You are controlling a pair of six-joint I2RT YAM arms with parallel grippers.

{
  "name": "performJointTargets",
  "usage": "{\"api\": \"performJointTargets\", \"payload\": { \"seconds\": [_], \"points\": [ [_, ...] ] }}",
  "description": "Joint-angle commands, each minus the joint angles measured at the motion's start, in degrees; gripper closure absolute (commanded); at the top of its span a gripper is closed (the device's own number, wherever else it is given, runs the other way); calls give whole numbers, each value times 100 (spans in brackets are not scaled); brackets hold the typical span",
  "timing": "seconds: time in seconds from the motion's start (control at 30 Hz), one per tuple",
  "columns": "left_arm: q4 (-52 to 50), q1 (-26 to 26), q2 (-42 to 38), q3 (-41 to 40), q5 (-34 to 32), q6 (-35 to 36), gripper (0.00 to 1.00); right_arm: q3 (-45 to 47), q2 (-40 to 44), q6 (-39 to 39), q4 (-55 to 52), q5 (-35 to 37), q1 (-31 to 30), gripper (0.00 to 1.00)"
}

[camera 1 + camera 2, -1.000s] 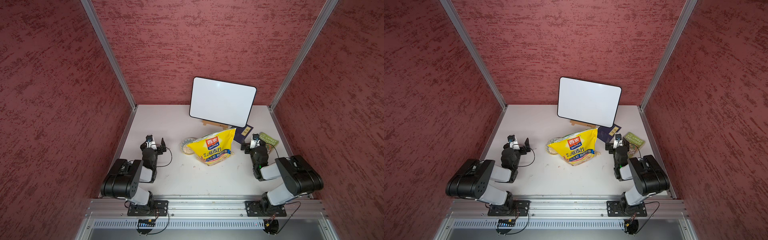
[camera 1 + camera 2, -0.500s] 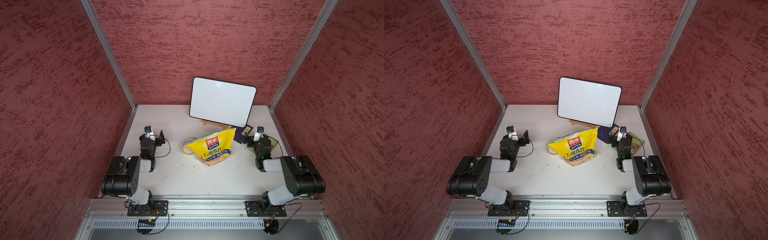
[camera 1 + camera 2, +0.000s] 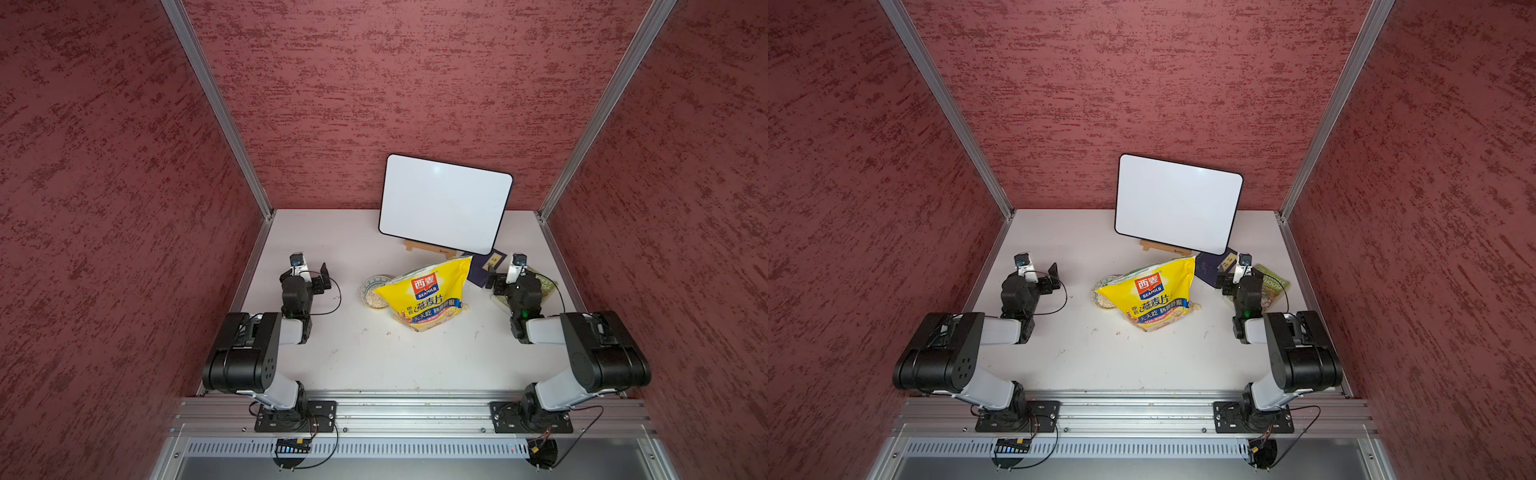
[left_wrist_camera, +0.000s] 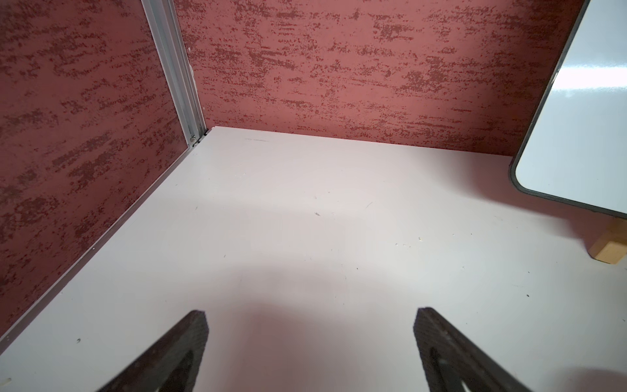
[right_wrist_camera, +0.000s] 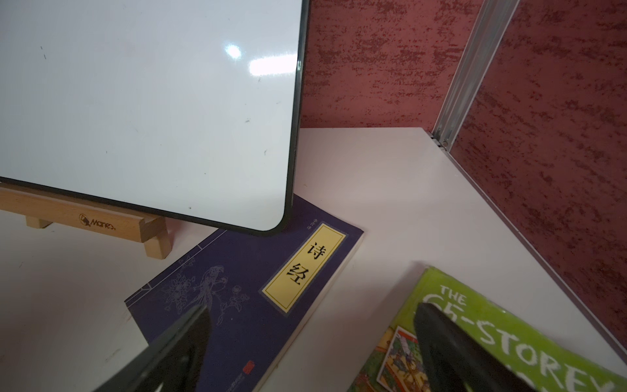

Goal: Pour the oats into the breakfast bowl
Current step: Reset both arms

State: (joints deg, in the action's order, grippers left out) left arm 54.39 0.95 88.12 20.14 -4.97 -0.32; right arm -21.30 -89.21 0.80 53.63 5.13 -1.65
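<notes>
Beside bowl (image 3: 371,291), leaning pouch (image 3: 428,296) (whiteboard (image 3: 444,203) behind)

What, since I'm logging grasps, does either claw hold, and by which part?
Nothing: the left claw and right claw both gape open and empty.

Left gripper (image 4: 310,327), right gripper (image 5: 310,324) shifted rearward, seemingly.

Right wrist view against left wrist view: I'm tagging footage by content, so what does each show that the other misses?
Only the right wrist view shows the dark blue book and the green book. Only the left wrist view shows the far-left corner post. Both share the table, the whiteboard, its wooden stand, and an open tool each: right tool, left tool.
</notes>
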Motion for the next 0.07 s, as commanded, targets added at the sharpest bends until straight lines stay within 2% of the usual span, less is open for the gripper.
{"api": "performJointTargets", "payload": {
  "seconds": [0.0,0.03],
  "points": [
    [45,27,-54,-8,-101,-86,0,-23,57,-71,-4,-61,19,1],
    [43,18,-54,-9,-101,-79,0,-17,60,-71,-3,-70,18,1]
  ]
}}
